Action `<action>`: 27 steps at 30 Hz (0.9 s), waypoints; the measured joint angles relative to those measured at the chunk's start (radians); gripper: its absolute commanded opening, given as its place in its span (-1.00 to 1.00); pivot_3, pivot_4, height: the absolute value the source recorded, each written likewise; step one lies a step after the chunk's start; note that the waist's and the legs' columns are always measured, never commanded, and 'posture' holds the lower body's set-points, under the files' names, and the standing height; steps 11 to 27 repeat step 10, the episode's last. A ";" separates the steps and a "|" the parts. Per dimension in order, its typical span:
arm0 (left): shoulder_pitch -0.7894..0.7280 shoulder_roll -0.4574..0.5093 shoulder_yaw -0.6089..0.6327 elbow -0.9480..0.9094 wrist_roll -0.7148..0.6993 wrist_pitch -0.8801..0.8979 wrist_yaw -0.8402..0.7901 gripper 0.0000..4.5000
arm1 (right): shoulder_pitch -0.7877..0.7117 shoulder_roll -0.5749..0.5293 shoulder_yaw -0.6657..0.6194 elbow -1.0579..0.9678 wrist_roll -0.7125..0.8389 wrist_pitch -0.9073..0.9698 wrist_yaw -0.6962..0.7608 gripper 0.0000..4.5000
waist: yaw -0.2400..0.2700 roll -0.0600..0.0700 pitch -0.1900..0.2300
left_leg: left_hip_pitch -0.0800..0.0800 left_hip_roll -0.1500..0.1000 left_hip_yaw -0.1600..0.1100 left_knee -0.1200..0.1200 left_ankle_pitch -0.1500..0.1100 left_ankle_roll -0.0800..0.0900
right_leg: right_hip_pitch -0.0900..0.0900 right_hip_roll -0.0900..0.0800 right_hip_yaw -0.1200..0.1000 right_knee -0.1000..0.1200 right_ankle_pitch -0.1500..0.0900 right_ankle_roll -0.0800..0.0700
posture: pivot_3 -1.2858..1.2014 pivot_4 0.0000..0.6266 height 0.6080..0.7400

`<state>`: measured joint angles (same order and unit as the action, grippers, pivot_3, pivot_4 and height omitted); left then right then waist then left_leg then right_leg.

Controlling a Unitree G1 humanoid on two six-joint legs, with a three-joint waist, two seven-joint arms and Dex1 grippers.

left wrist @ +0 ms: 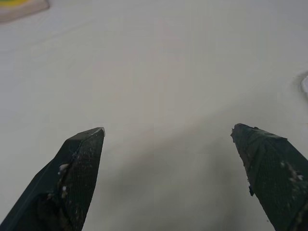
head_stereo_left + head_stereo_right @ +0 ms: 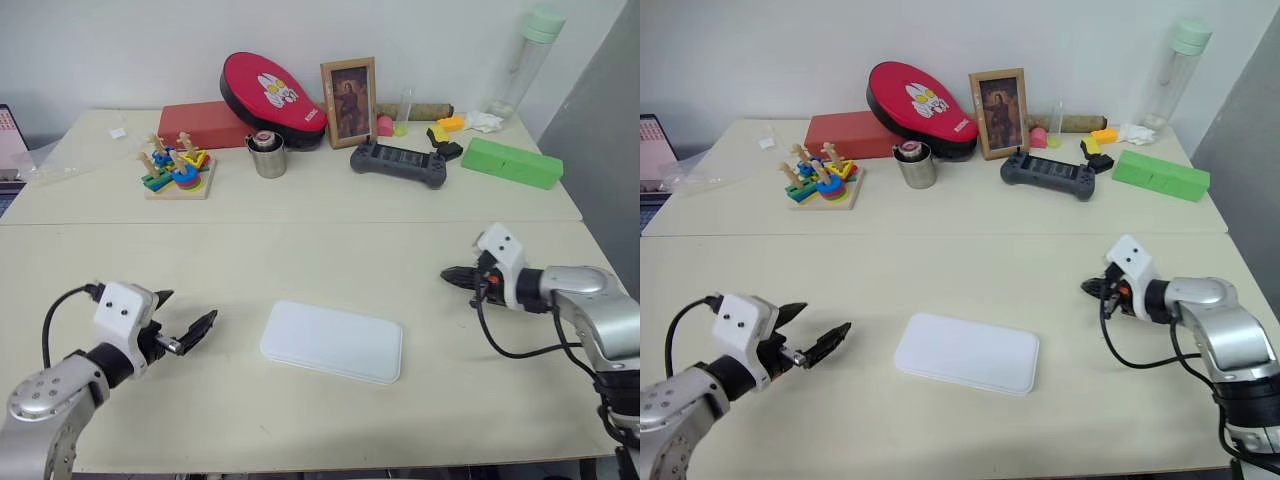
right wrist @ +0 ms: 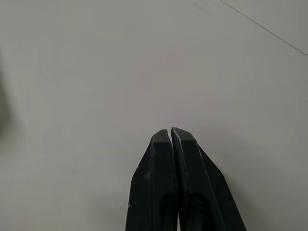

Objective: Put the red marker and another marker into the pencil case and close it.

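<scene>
A: Big picture first: the long pale cream table (image 2: 300,420) carries everything. Dead centre near its front lies the pencil case (image 2: 332,341), a flat white plastic rectangle with rounded corners, lid down flat.

B: Shut, yes. Neither marker can be seen on the table.

A: Far behind the case, by the wall, a flat red box (image 2: 205,124) with a red and black oval pad (image 2: 272,98) leaning over it. Right of those, still well behind the case, a bright green block (image 2: 511,162) and a dark game controller (image 2: 398,162).

B: And the arms?

A: Left gripper (image 2: 188,320) hangs just left of the case, not touching it, black fingers (image 1: 79,163) spread wide with nothing between them.

B: The right one?

A: Right gripper (image 2: 450,274) sits off to the case's right and a little behind it, well apart, its two fingertips pressed together, empty.

B: Smaller bits?

A: Behind the case and to its left, a colourful wooden stacking toy (image 2: 177,168), then a small metal cup (image 2: 267,155) and a framed picture (image 2: 348,101) more directly behind.
</scene>
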<state>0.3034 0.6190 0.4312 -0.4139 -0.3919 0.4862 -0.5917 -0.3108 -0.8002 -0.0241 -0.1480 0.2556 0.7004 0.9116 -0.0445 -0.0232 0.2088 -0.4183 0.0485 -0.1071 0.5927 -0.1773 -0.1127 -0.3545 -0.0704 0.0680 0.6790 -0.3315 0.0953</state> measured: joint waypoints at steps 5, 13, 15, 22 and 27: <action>-0.020 -0.017 -0.004 0.009 0.010 -0.019 0.016 1.00 | 0.047 -0.021 -0.044 0.018 0.022 -0.028 0.013 -0.98 | 0.006 0.000 0.000 | 0.001 0.000 0.000 0.001 0.000 0.000 | 0.001 0.000 0.000 0.000 0.000 0.000 | 0.03 -0.52 1.00; -0.065 -0.023 -0.004 0.028 0.007 -0.018 0.033 1.00 | 0.064 -0.021 -0.090 0.052 0.044 -0.038 0.020 -0.98 | 0.009 0.000 0.000 | 0.001 0.000 0.000 0.001 0.000 0.000 | 0.001 0.000 0.000 0.000 0.000 0.000 | 0.03 -0.52 1.00; -0.065 -0.023 -0.004 0.028 0.007 -0.018 0.033 1.00 | 0.064 -0.021 -0.090 0.052 0.044 -0.038 0.020 -0.98 | 0.009 0.000 0.000 | 0.001 0.000 0.000 0.001 0.000 0.000 | 0.001 0.000 0.000 0.000 0.000 0.000 | 0.03 -0.52 1.00; -0.065 -0.023 -0.004 0.028 0.007 -0.018 0.033 1.00 | 0.064 -0.021 -0.090 0.052 0.044 -0.038 0.020 -0.98 | 0.009 0.000 0.000 | 0.001 0.000 0.000 0.001 0.000 0.000 | 0.001 0.000 0.000 0.000 0.000 0.000 | 0.03 -0.52 1.00; -0.065 -0.023 -0.004 0.028 0.007 -0.018 0.033 1.00 | 0.064 -0.021 -0.090 0.052 0.044 -0.038 0.020 -0.98 | 0.009 0.000 0.000 | 0.001 0.000 0.000 0.001 0.000 0.000 | 0.001 0.000 0.000 0.000 0.000 0.000 | 0.03 -0.52 1.00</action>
